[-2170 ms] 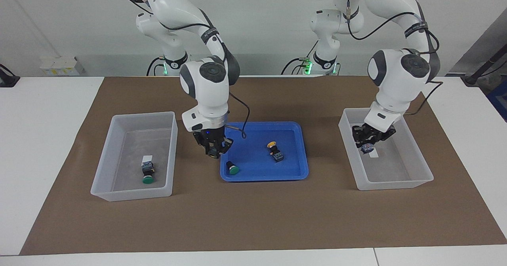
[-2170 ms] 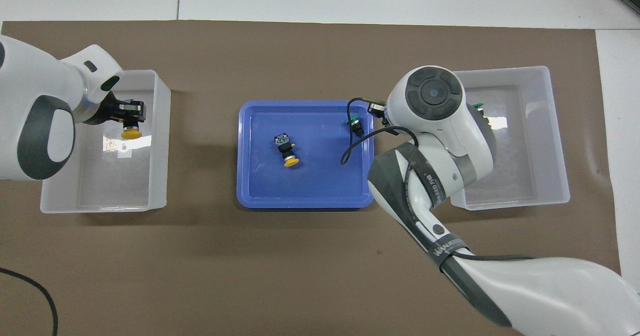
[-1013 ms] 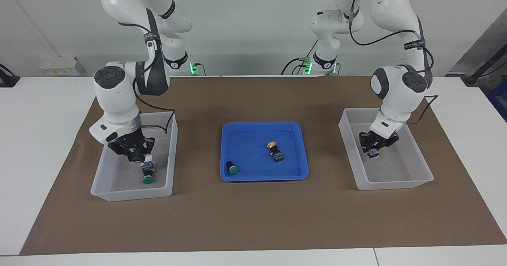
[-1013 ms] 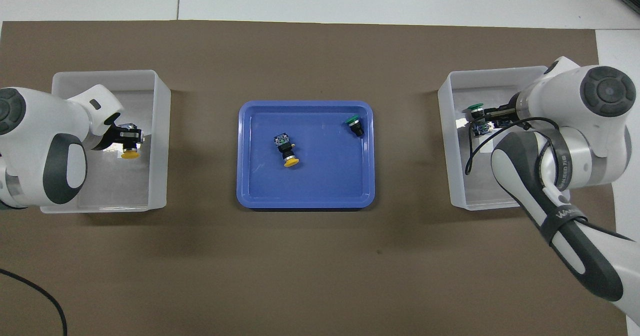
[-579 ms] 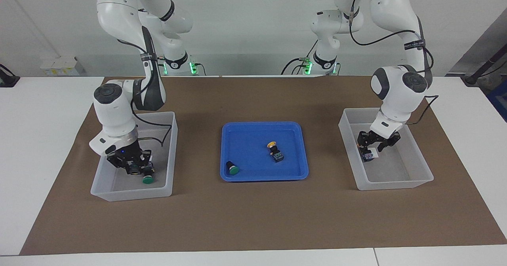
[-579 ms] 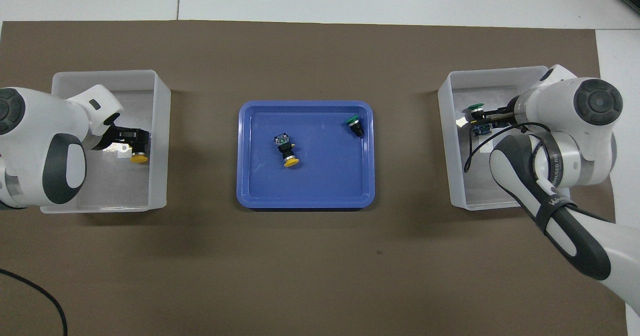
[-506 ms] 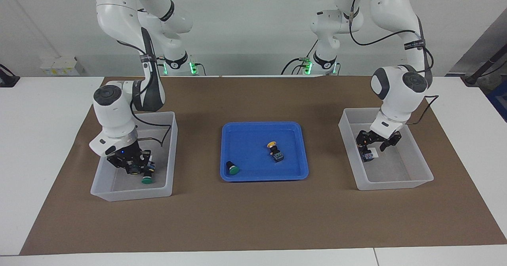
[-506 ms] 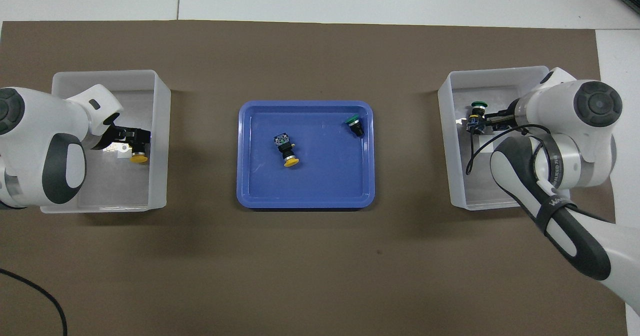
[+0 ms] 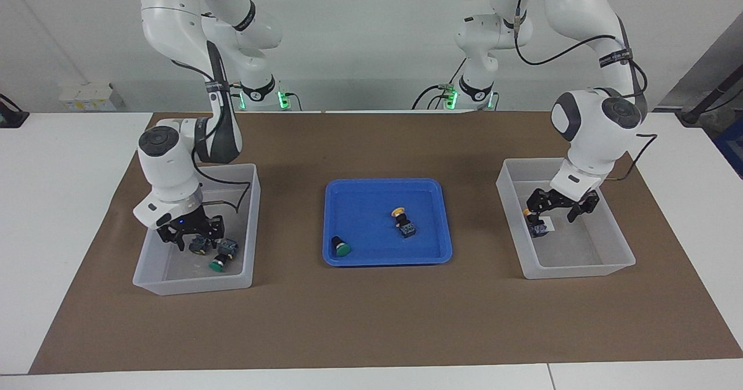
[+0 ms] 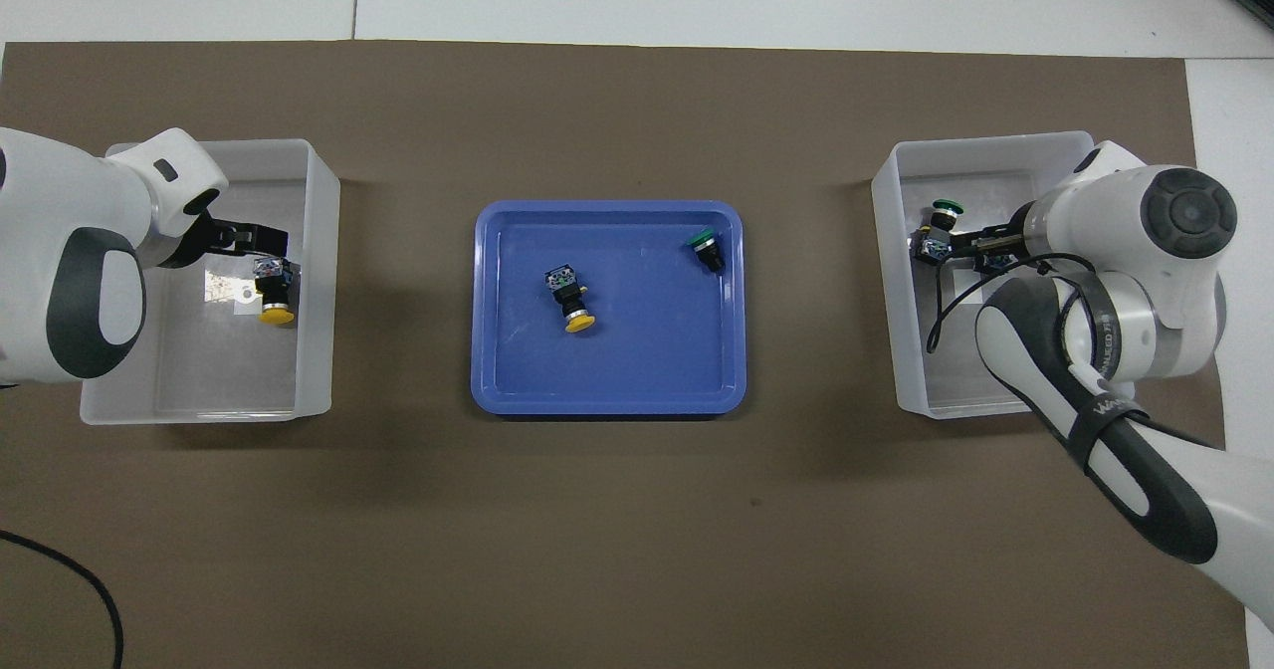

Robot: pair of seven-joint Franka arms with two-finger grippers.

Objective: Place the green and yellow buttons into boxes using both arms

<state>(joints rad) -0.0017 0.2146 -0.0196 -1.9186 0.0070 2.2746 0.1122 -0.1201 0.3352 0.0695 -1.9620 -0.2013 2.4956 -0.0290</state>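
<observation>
My left gripper is open, up near the rim of the translucent box at the left arm's end. A yellow button lies on that box's floor beside it, free; it also shows in the overhead view. My right gripper is open, low in the other box. A green button lies there next to its fingers. A dark bluish piece lies between them; I cannot tell what it is. One green button and one yellow button lie in the blue tray.
The shallow blue tray sits midway between the two boxes on a brown mat. White tabletop surrounds the mat. Both arms' cables hang near their wrists.
My left gripper has opened and let the yellow button drop into its box. My right gripper has swung from over the tray down into its box; the green button there has tilted.
</observation>
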